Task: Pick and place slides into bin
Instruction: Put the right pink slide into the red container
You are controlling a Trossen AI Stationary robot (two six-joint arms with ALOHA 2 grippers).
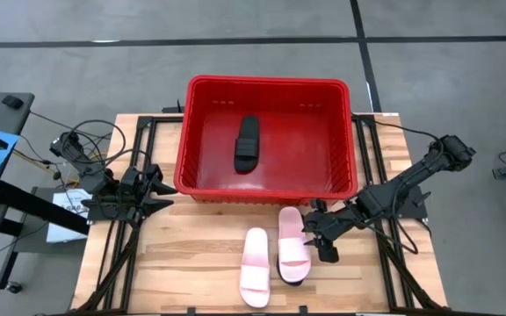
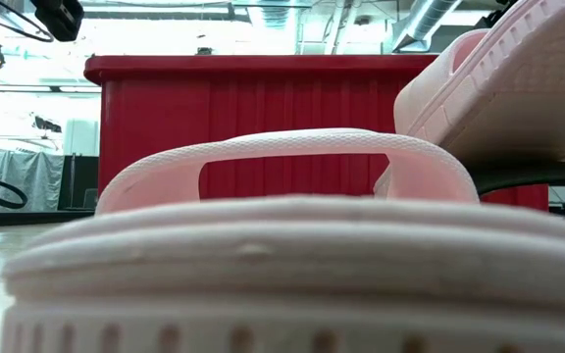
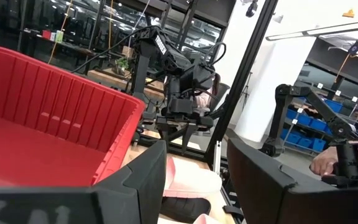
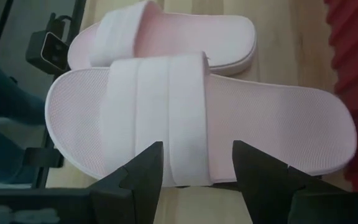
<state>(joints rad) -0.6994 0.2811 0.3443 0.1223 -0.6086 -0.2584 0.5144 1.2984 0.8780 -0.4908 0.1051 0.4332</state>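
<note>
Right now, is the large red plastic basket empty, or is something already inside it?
Not empty. The high view shows one black slide sandal lying on the floor of the red basket; two light pink sandals remain on the table outside it.

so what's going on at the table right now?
Slides are going into the red bin. One black slide already lies inside it. The right gripper is open, right beside a pink slide that rests on top of the other black slide, lined up with its strap but not gripping. A second pink slide lies next to it on the table. The left gripper waits open beside the bin's left wall.
</note>
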